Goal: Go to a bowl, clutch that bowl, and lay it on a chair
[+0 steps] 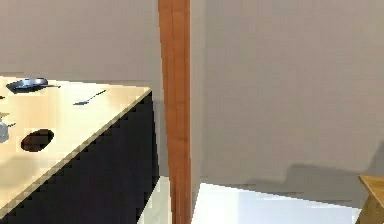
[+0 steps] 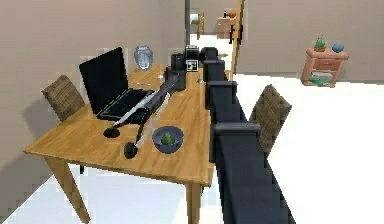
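A grey-blue bowl with something green in it stands on the wooden table, near its front edge. The dark arm rises from the bottom edge and reaches over the table. My gripper stretches down-left from the white marker squares, and its thin fingers end just left of the bowl above the tabletop. I cannot tell whether it holds anything. One wicker chair stands at the table's left end. Another chair is right of the arm.
An open black laptop and a glass vase stand on the table's far side. A small orange side table is at the back right. In the forward view, a dark-sided counter carries a pan, beside a wooden post.
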